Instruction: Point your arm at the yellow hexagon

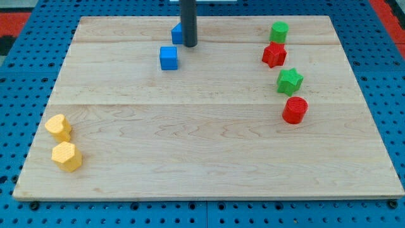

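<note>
The yellow hexagon [67,156] lies near the board's bottom left corner. A second yellow block [58,127], heart-like in shape, sits just above it. My tip [189,45] is at the view's top centre, far from both yellow blocks. It stands right beside a blue block [178,34] that the rod partly hides. A blue cube [168,57] lies just below and left of the tip.
On the view's right stand a green block [278,31], a red star-like block [274,55], a green star [290,81] and a red cylinder [295,110], in a column. The wooden board [202,158] rests on a blue pegboard.
</note>
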Controlling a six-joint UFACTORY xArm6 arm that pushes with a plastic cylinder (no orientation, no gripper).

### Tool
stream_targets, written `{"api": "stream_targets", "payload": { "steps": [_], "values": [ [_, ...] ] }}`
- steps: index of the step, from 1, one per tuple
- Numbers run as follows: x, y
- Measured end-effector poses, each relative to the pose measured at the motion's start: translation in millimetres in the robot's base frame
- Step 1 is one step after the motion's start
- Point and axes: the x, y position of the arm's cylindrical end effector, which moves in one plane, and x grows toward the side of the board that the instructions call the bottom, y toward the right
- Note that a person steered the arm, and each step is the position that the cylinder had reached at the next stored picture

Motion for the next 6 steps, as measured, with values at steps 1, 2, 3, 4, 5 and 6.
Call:
{"api": "stream_targets", "payload": {
  "steps": [1, 2, 3, 4, 5, 6],
  "values": [
    [-26, 17],
    [-21, -26],
    [-16, -21],
    [51, 7],
    [143, -2],
    [252, -35]
  ]
}}
